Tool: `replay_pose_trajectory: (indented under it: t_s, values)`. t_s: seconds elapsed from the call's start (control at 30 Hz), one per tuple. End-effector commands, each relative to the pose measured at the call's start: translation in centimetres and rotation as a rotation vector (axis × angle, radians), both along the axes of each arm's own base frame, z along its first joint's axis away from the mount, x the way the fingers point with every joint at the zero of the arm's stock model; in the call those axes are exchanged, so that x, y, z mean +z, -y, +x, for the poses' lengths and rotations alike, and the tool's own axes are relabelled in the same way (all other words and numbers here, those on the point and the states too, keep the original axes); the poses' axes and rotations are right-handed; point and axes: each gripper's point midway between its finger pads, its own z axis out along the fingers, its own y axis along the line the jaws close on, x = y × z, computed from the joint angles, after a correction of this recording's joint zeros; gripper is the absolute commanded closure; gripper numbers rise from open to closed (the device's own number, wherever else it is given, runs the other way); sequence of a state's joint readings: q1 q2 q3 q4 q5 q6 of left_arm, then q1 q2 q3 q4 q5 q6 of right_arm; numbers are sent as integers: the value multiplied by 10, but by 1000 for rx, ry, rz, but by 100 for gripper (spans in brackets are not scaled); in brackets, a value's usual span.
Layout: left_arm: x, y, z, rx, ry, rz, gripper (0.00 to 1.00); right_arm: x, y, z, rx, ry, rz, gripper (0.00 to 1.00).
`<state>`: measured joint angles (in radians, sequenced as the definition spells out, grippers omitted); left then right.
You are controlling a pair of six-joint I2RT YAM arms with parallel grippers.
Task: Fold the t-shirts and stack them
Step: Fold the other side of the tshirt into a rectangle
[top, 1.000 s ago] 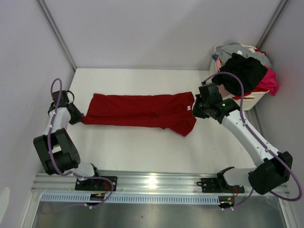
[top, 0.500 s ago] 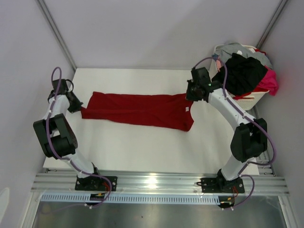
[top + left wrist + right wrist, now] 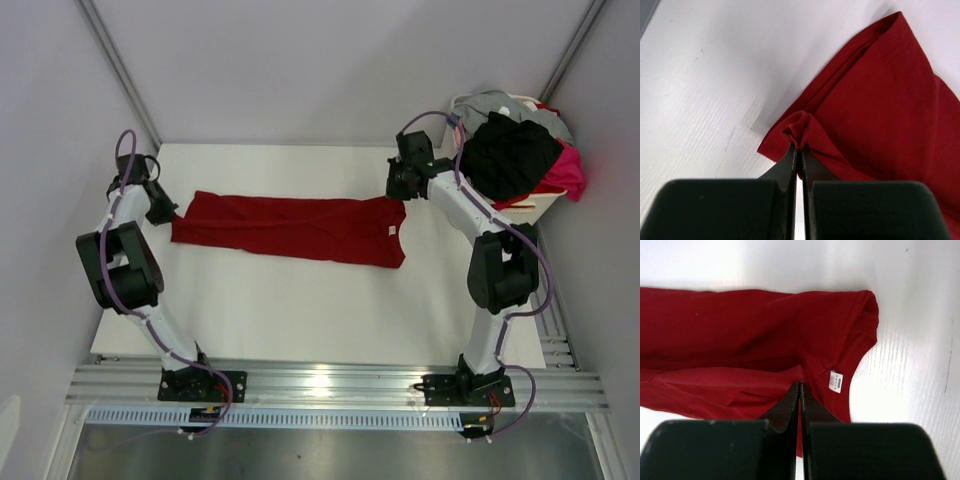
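A dark red t-shirt [image 3: 290,228] lies stretched out in a long band across the white table [image 3: 300,310]. My left gripper [image 3: 168,212] is shut on a bunched corner at the shirt's left end, as the left wrist view [image 3: 799,146] shows on red cloth [image 3: 880,110]. My right gripper [image 3: 398,196] is shut on the shirt's right end near the collar; in the right wrist view [image 3: 800,385] a white label [image 3: 836,381] lies just right of the tips on the red cloth [image 3: 740,335].
A white basket [image 3: 530,207] stands at the back right corner, heaped with a black shirt [image 3: 510,150], a pink one [image 3: 568,172] and a grey one [image 3: 495,100]. Grey walls close in the table's left, back and right sides.
Both grippers have moved toward the back of the table, pulling the red shirt with them. The shirt is now straighter and flatter, its hanging right corner laid down.
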<state>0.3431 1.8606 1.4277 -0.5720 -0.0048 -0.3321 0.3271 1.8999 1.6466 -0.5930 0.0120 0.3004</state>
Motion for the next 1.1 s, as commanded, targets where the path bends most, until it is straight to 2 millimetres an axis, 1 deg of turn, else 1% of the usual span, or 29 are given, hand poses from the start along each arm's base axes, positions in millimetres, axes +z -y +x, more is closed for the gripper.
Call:
replay_pose_trajectory:
  t_s: [0.0,0.07,0.1,0.17,0.2,0.23,0.3,0.37,0.4,0.47,0.5,0.53,0.6,0.7,0.73,0.77,0.8,0.83,0.87,0.9,0.93,0.97,1.0,1.03,1.07]
  values:
    - [6,-6,14,21,17,29,100,-1,-2,18,15,33,-9,100]
    - [0,-5,16,23,4,24,100,-9,-2,19,17,19,-20,100]
    - [1,-6,19,24,9,27,99,-17,-2,21,19,8,-27,100]
    - [-1,-7,22,30,9,22,100,-19,-2,25,17,12,-35,100]
    - [-2,-8,26,29,13,21,99,-24,-1,28,16,8,-43,100]
    - [0,-8,30,31,21,21,99,-24,-3,31,16,19,-41,100]
    - [-5,-7,33,28,14,14,100,-21,-5,38,14,37,-37,100]
    - [-1,-7,40,25,28,17,99,-24,-5,45,9,47,-38,100]
    - [0,-6,43,20,32,14,99,-18,-7,51,10,63,-35,100]
    - [-1,-7,47,22,32,17,99,-24,-7,55,8,52,-46,100]
    - [-2,-5,48,16,33,11,99,-18,-8,60,9,66,-45,100]
    - [-5,-5,50,14,29,8,96,-22,-8,60,9,54,-51,100]
    - [-7,-2,53,6,30,0,95,-21,-8,64,11,64,-53,100]
    - [-8,-1,60,-4,38,-5,86,-27,-7,66,18,59,-68,100]
    - [-11,1,60,-6,31,-9,74,-27,-10,67,32,57,-63,100]
    - [-6,-1,65,-8,41,-5,67,-31,-12,67,40,47,-61,100]
    - [-6,-1,67,-9,39,-5,63,-32,-13,67,47,41,-60,100]
    - [0,-1,71,-12,52,0,58,-28,-14,68,59,45,-59,96]
    - [8,-3,73,-11,67,4,54,-26,-16,69,69,50,-54,88]
    - [14,-4,75,-13,78,10,46,-22,-19,69,88,52,-41,78]
    - [24,2,80,-37,106,-8,36,-8,-24,73,114,81,-29,66]
    - [35,2,82,-46,127,-5,35,1,-26,75,119,91,-22,51]
    - [52,1,88,-61,162,8,28,9,-27,73,124,89,-19,28]
    - [63,3,90,-77,184,12,23,20,-29,73,139,104,-12,18]
    - [71,4,89,-84,194,15,19,41,-38,74,175,136,27,1]
